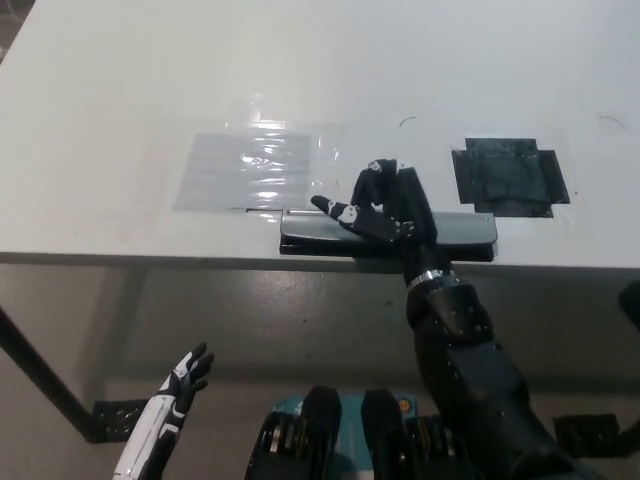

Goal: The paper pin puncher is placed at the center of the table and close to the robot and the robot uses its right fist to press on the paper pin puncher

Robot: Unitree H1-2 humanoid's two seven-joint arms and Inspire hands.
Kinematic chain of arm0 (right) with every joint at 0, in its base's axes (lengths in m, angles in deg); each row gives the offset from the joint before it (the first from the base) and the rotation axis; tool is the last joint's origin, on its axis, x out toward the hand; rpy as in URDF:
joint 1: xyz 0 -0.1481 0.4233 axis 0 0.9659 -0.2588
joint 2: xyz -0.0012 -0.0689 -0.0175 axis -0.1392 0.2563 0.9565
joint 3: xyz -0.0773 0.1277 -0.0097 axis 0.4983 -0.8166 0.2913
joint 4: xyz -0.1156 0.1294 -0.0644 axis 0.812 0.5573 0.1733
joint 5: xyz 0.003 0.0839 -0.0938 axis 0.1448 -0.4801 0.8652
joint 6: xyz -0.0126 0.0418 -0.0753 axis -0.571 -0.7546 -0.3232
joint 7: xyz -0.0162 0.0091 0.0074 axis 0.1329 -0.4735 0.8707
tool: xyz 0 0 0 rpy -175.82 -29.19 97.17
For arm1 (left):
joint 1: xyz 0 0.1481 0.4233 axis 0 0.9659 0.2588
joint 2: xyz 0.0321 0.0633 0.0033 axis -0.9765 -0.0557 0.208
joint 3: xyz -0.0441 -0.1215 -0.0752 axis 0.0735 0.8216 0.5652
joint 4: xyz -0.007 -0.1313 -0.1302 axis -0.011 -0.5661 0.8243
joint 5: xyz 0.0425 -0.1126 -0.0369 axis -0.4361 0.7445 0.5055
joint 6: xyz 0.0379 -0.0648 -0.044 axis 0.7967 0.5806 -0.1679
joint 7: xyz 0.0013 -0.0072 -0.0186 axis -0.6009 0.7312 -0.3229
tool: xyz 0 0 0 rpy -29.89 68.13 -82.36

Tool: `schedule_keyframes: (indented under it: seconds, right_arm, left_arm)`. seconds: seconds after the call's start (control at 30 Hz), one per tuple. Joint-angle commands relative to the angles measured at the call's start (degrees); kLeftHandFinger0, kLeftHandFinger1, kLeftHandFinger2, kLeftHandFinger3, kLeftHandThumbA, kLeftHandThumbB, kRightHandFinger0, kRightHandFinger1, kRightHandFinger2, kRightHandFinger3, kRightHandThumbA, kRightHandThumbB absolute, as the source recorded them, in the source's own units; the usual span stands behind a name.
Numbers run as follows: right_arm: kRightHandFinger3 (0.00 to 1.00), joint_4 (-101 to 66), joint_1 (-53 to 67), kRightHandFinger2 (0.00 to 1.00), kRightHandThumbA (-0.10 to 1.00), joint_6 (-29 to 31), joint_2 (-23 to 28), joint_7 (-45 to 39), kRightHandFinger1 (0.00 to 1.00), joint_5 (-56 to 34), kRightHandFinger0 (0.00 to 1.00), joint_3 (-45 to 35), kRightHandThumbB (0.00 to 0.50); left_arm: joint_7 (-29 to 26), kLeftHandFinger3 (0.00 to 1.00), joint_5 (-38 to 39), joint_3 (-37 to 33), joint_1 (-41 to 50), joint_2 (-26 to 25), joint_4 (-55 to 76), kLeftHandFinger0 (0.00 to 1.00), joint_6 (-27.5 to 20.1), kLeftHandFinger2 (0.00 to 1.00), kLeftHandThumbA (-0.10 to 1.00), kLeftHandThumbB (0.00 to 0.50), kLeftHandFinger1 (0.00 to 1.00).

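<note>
Head view: right robot hand (385, 205) on the paper pin puncher (388, 234).
Its fingers are curled into a loose fist, grasping nothing, and lie on the puncher's lever at the near centre edge of the tabletop (120, 110); whether the lever is fully pressed cannot be told. The left robot hand (185, 375) hangs open below, lower left. No readable writing shows.
</note>
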State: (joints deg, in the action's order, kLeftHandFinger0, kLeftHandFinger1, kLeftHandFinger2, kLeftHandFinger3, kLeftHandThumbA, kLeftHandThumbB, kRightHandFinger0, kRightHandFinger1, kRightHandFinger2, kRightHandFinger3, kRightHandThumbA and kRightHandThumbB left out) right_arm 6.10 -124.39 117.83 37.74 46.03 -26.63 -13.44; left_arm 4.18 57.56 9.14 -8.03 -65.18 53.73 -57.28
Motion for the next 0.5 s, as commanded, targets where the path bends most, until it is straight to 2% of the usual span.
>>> schedule_keyframes:
  seconds: [0.0, 0.03, 0.07, 0.13, 0.2, 0.33, 0.43, 0.47]
  right_arm:
    - [0.0, -29.8, 4.3, 0.06, 1.0, -16.4, -0.2, -0.1, 0.0, -3.1, 0.0, 0.6, 0.19]
    - [0.0, -36.5, 4.4, 0.01, 1.0, -20.0, -0.7, 1.5, 0.0, -2.8, 0.0, 0.5, 0.2]
    - [0.0, -42.0, 4.4, 0.0, 1.0, -22.4, -0.8, 1.6, 0.0, -4.7, 0.0, 0.6, 0.211]
    - [0.0, -51.5, 4.6, 0.0, 1.0, -25.3, 0.7, 0.4, 0.0, -6.2, 0.0, 1.7, 0.193]
    - [0.0, -57.6, 4.9, 0.0, 1.0, -27.6, 1.6, 0.2, 0.0, -7.7, 0.0, 2.2, 0.193]
    - [0.0, -71.5, 7.3, 0.0, 1.0, -32.8, 3.5, 0.8, 0.0, -11.6, 0.0, 3.3, 0.236]
    - [0.0, -76.8, 9.1, 0.0, 1.0, -33.5, 5.2, -0.3, 0.0, -12.2, 0.0, 4.4, 0.222]
    - [0.0, -79.6, 10.7, 0.0, 1.0, -34.3, 6.0, -0.5, 0.0, -12.0, 0.0, 4.9, 0.235]
  left_arm:
    - [0.6, 1.0, 0.2, 0.1, -2.0, -0.5, 2.0, 1.0, -1.1, 1.0, 1.0, 0.25, 1.0]
    - [0.7, 1.0, 0.4, 0.1, -2.2, -0.5, 2.0, 1.0, -1.1, 1.0, 1.0, 0.245, 1.0]
    - [0.8, 1.0, 0.7, 0.1, -2.4, -0.5, 1.9, 1.0, -1.1, 1.0, 1.0, 0.245, 1.0]
    - [0.9, 1.0, 0.7, 0.0, -2.8, -0.7, 1.7, 1.0, -1.8, 1.0, 1.0, 0.236, 1.0]
    - [0.9, 1.0, 0.6, 0.0, -3.0, -0.7, 1.5, 1.0, -2.1, 1.0, 1.0, 0.235, 1.0]
    - [1.2, 1.0, 1.2, 0.2, -3.8, -0.9, 1.5, 1.0, -1.6, 1.0, 1.0, 0.254, 1.0]
    - [1.0, 1.0, 0.8, 0.3, -4.7, -1.1, 1.8, 1.0, -1.0, 1.0, 1.0, 0.263, 1.0]
    - [1.1, 1.0, 0.7, 0.4, -5.0, -1.2, 2.0, 1.0, -0.7, 1.0, 1.0, 0.261, 1.0]
